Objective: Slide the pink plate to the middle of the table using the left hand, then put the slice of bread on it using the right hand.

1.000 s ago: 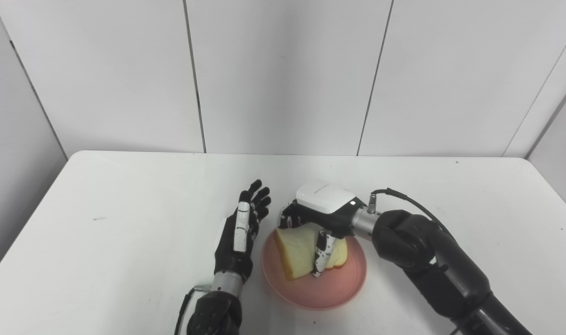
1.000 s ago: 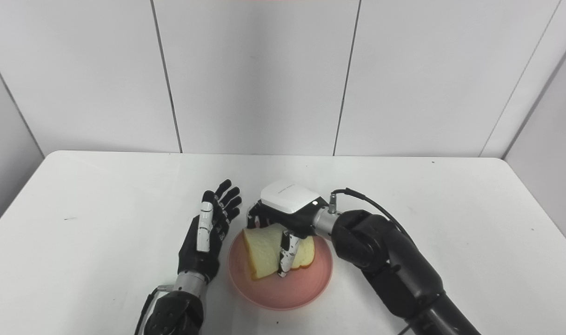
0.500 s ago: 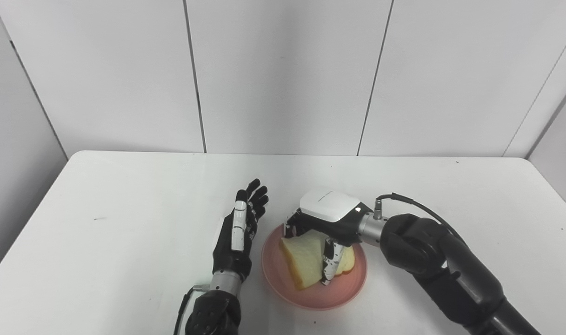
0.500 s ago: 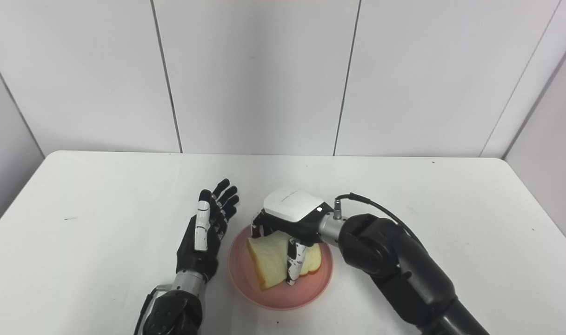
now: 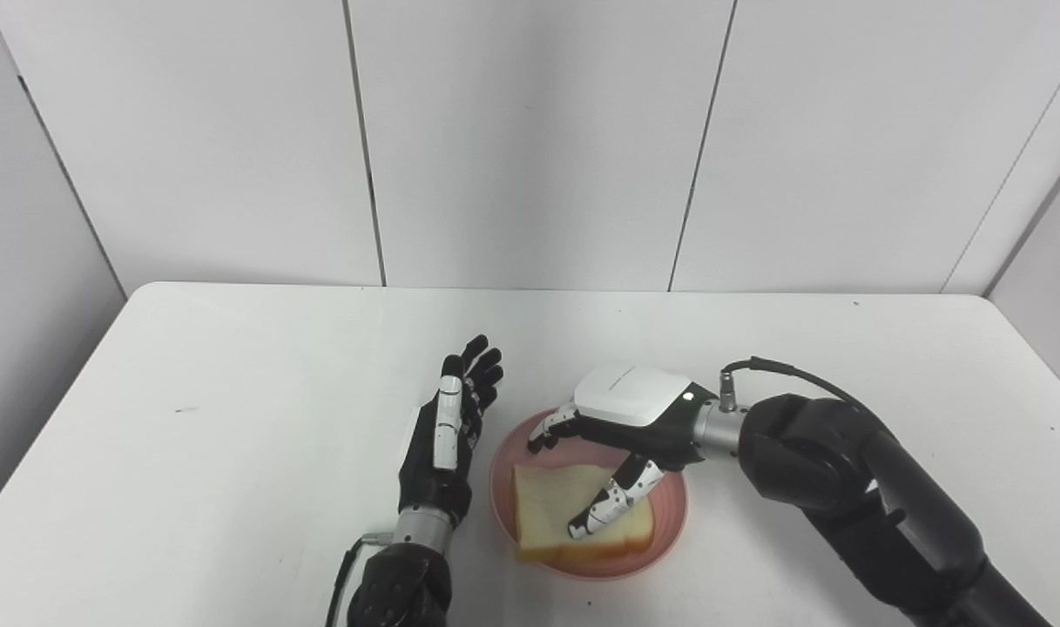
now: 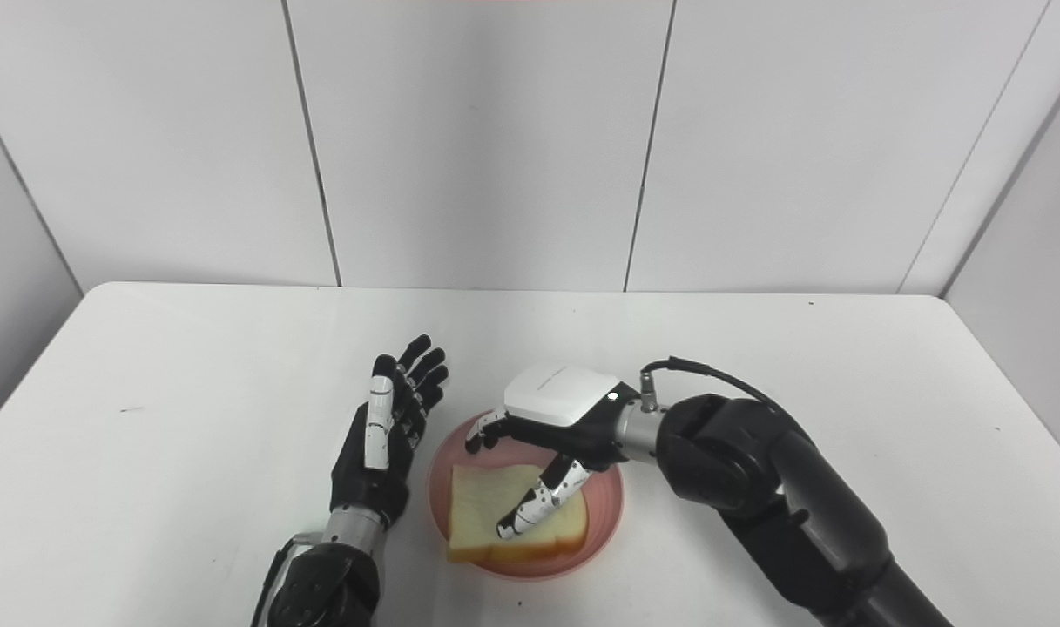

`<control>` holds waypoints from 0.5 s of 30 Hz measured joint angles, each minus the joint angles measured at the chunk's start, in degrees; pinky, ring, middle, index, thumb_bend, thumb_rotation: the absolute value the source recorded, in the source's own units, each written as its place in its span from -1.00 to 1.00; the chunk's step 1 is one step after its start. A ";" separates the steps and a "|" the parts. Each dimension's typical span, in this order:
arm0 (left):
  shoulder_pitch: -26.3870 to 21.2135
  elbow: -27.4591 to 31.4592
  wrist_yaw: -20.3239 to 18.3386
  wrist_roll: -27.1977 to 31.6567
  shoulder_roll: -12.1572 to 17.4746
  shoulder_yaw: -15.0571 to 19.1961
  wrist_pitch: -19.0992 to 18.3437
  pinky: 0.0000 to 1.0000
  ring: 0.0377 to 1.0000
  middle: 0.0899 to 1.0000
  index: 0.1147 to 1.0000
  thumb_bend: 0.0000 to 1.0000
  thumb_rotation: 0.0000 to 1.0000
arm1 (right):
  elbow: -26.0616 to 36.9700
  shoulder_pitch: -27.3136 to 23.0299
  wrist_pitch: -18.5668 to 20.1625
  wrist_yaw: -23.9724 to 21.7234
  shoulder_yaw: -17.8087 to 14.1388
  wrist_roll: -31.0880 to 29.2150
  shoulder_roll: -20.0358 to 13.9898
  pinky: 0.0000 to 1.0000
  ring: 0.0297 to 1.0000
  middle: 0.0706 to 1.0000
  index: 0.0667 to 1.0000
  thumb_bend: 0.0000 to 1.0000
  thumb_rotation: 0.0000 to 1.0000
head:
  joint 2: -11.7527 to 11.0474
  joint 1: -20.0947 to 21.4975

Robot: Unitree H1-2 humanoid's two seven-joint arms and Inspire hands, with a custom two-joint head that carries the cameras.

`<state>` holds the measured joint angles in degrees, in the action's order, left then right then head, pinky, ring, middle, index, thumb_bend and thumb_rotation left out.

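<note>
The pink plate [image 5: 669,522] sits on the white table near its front edge, about mid-width. A slice of bread [image 5: 551,509] lies flat on the plate, its front edge at the plate's near rim. My right hand [image 5: 621,418] hovers over the plate's far half with fingers spread apart, holding nothing; its thumb reaches out above the bread. Just left of the plate my left hand [image 5: 447,435] stands on edge, open, fingers straight and pointing away from me, close to the rim but apart from it.
The white table [image 5: 233,392] stretches wide to both sides, bounded by grey wall panels behind. A cable [image 5: 791,370] loops off my right wrist. A small dark speck [image 5: 184,408] marks the table at the left.
My right hand has opened and let go of the bread, which dropped from tilted to flat on the plate. The hand shifted slightly right. The left hand has stayed still.
</note>
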<state>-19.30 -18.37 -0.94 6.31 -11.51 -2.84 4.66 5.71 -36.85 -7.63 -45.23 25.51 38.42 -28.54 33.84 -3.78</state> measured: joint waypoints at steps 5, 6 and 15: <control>0.00 0.12 -0.02 -0.01 0.00 -0.03 -0.07 0.93 0.84 0.79 0.73 0.41 1.00 | 2.06 0.00 0.44 -1.31 -0.98 -0.04 -0.53 0.58 0.63 0.59 0.57 0.67 0.23 | 0.00 0.00; 0.00 0.15 -0.03 -0.01 0.00 -0.02 -0.07 0.94 0.84 0.79 0.73 0.41 1.00 | 2.40 0.00 0.77 -1.53 -1.15 -0.04 -0.70 0.59 0.64 0.60 0.57 0.67 0.23 | 0.09 0.00; 0.00 0.43 -0.28 0.04 0.01 0.00 -0.10 0.95 0.85 0.79 0.73 0.43 1.00 | 6.89 0.00 5.26 -4.76 -4.29 -1.32 -2.02 0.73 0.69 0.65 0.64 0.62 0.20 | 0.00 0.18</control>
<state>-19.30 -17.94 -1.21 6.35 -11.50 -2.84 4.56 12.60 -36.85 -2.37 -49.99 21.22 37.11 -30.56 33.84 -3.60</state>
